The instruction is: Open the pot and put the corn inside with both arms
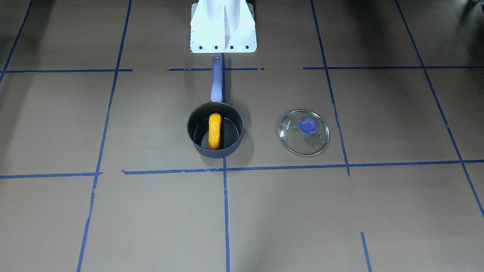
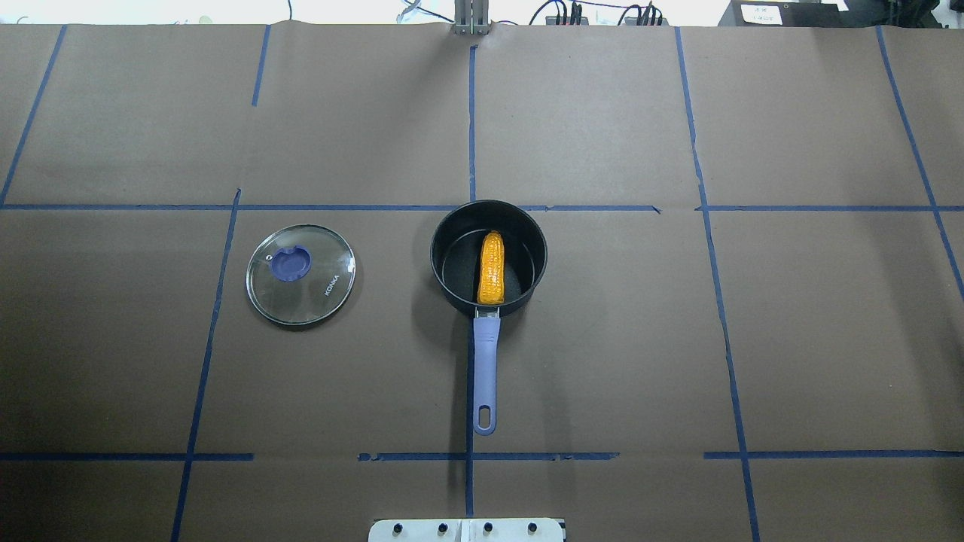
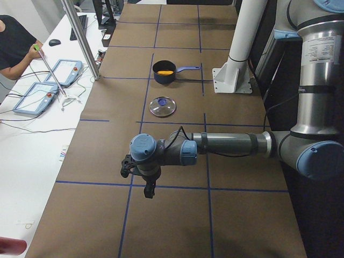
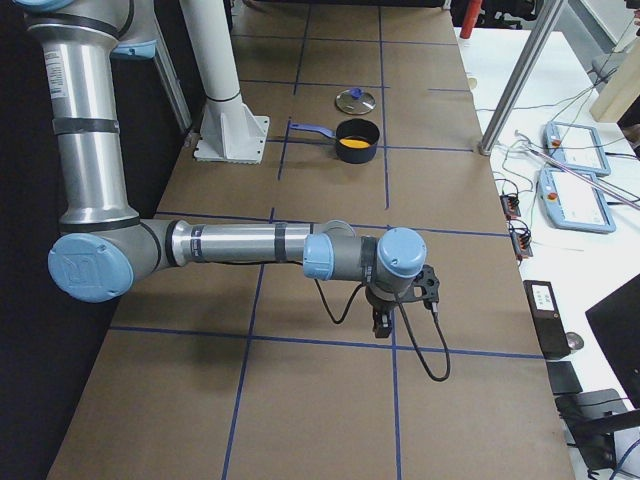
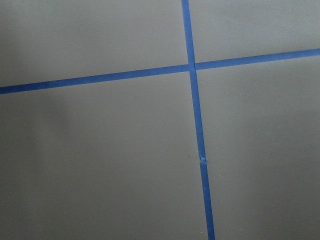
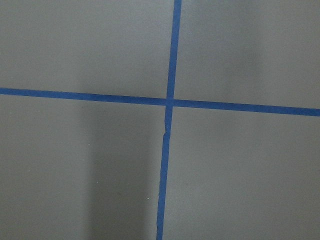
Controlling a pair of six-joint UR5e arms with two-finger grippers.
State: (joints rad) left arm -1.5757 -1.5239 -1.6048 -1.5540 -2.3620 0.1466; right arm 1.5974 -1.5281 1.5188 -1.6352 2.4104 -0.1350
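The dark navy pot [image 1: 196,132] stands open at the table's middle, its purple-blue handle [image 1: 216,81] pointing at the robot's base. The orange-yellow corn [image 1: 214,131] lies inside it, also in the overhead view [image 2: 491,267]. The glass lid [image 2: 301,263] with its blue knob lies flat on the table on the robot's left of the pot. The left gripper [image 3: 149,189] hangs over the table's left end, far from the pot; I cannot tell if it is open. The right gripper [image 4: 381,322] hangs over the right end; I cannot tell its state either. Both wrist views show only taped table.
The white base bracket [image 1: 223,26] stands behind the pot's handle. Blue tape lines grid the brown table. A white side table with teach pendants [image 3: 40,97], cables and a person [image 3: 13,43] lies beyond the far edge. A metal post [image 3: 80,37] stands there.
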